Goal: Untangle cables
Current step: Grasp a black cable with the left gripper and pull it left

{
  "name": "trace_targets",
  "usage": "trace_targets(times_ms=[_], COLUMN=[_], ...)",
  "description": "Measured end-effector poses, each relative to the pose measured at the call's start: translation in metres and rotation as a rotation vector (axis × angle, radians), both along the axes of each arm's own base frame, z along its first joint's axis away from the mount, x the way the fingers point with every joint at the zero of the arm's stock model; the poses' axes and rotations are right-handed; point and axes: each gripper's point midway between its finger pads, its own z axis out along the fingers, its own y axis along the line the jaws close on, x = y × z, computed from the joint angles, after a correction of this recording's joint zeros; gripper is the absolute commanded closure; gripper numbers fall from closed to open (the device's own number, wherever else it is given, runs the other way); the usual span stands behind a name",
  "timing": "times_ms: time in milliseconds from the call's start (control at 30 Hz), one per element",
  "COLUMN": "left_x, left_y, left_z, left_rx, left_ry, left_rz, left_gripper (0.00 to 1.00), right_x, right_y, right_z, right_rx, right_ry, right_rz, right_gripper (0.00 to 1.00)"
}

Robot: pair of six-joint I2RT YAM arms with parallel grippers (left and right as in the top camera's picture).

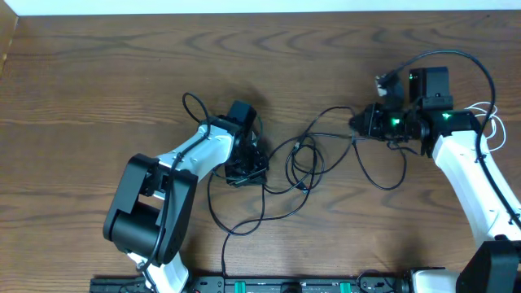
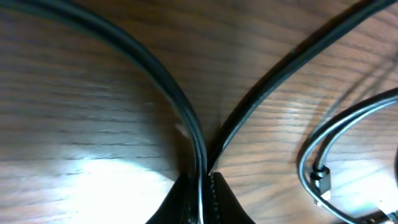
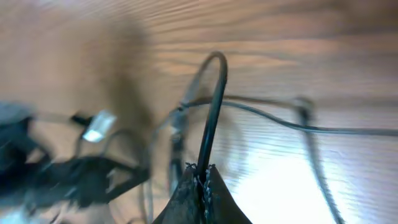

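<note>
Thin black cables [image 1: 301, 163] lie loosely looped and crossed on the wooden table [image 1: 98, 73] between my two arms. My left gripper [image 1: 248, 169] is shut on a black cable [image 2: 186, 118] at the tangle's left side. In the left wrist view two strands fan up and out from its jaws [image 2: 202, 182]. My right gripper [image 1: 358, 124] is shut on a black cable [image 3: 214, 106] at the tangle's right end, and that strand rises from the jaws [image 3: 201, 171]. A small plug [image 2: 320, 180] on a looped cable lies right of the left jaws. Thin white wire [image 1: 492, 122] shows beside the right arm.
A thick black wire [image 1: 464, 57] arcs over the right arm's wrist. One black strand trails down to the equipment along the front edge [image 1: 285, 285]. My left arm shows as a dark blur [image 3: 62, 177] in the right wrist view. A small loop [image 1: 194, 102] lies beside the left wrist.
</note>
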Motion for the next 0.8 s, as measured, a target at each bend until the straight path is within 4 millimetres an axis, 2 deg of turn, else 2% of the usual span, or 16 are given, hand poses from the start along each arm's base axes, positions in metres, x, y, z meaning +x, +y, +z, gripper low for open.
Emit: trace_targets(times_ms=[200, 433, 600, 800], left_x=[0.006, 0.027, 0.042, 0.048], left_y=[0.017, 0.076, 0.123, 0.169], left_z=[0.0, 0.002, 0.006, 0.008], left_rx=[0.02, 0.071, 0.097, 0.069], left_ry=[0.014, 0.017, -0.005, 0.011], left_rz=[0.051, 0.232, 0.374, 0.537], left_gripper=[0.92, 0.93, 0.92, 0.93], right_x=[0.003, -0.002, -0.001, -0.001], right_y=[-0.028, -0.063, -0.072, -0.074], right_z=[-0.014, -0.026, -0.027, -0.027], right_rx=[-0.122, -0.279, -0.311, -0.32], right_ry=[0.055, 0.108, 0.109, 0.109], right_rz=[-0.159, -0.321, -0.365, -0.379], right_gripper=[0.99, 0.99, 0.99, 0.99])
